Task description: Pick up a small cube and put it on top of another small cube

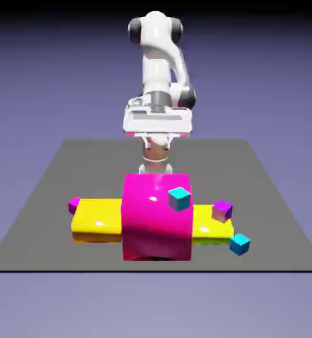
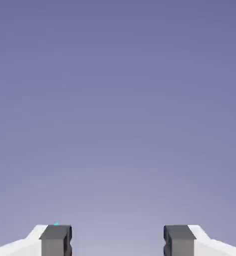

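Table point(image 1: 46, 198) open around blocks | hand point(image 2: 117, 242) wide (empty) | small cube point(image 1: 239, 244) perhaps near front edge

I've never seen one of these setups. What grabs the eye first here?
The big glossy magenta block at the middle of the grey table, lying across a flat yellow slab. Behind it rises the white robot arm. Tiny cubes dot the scene: a teal one on top of the block, a purple one on the slab, and the small cube with its cyan top at the slab's corner on the exterior view's right.
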